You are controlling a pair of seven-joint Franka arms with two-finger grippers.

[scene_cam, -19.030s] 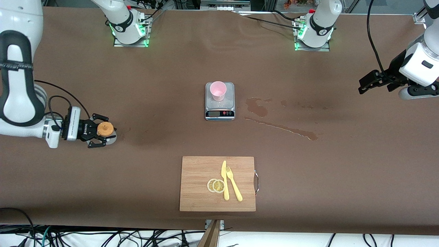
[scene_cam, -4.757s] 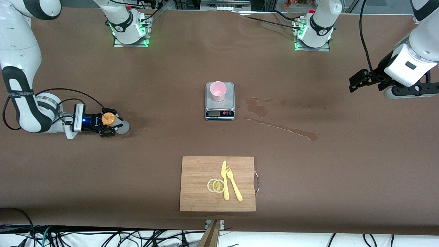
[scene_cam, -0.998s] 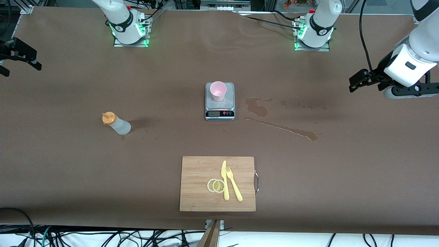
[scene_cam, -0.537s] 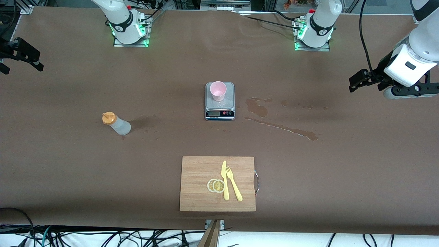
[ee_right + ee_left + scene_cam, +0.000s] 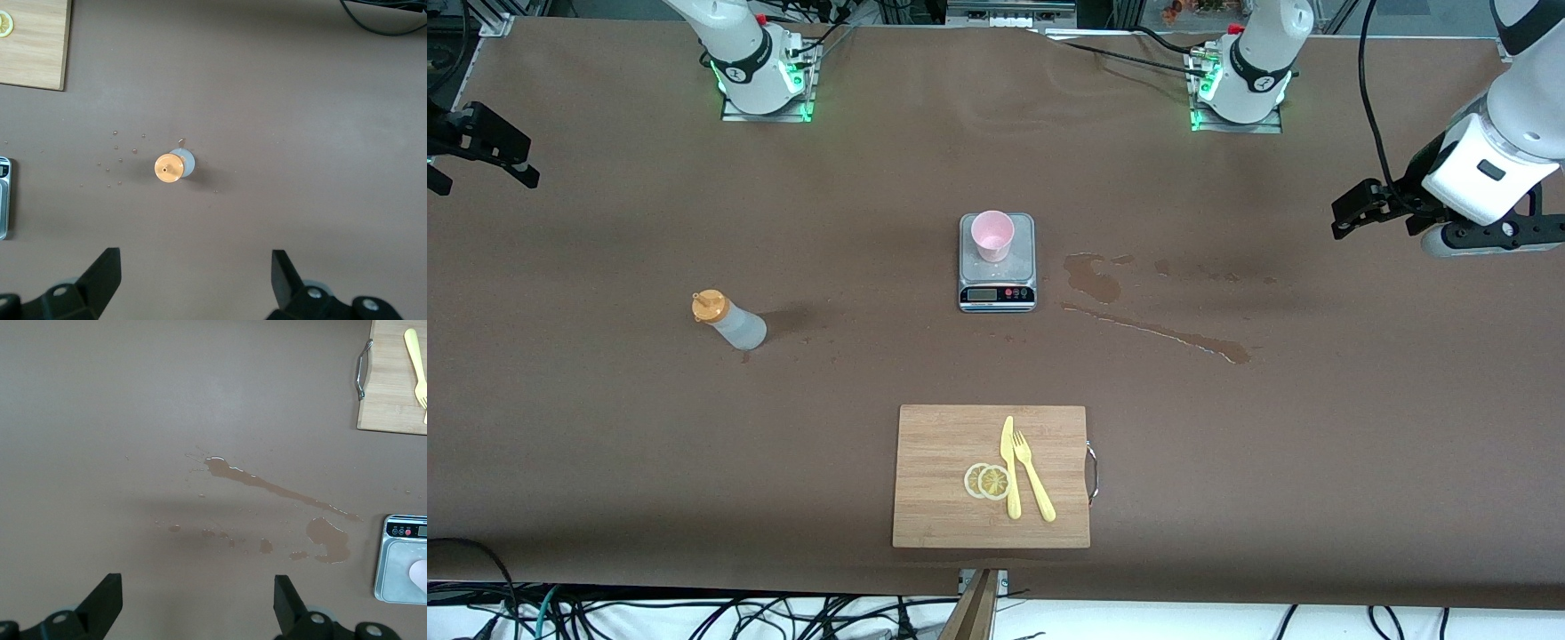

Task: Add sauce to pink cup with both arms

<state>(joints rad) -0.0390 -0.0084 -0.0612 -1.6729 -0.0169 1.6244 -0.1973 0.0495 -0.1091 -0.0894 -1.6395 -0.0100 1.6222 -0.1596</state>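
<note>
Wooden board sits nearest, then the sauce bottle stands alone, then the pink cup on the scale, both grippers, left gripper and right gripper, up high with fingers apart, so pouring could be done or coming.

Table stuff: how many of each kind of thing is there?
Pink cup: 1
Scale: 1
Sauce bottle: 1
Cutting board: 1
Knife: 1
Fork: 1
Lemon slices: 2
Total: 8
</note>
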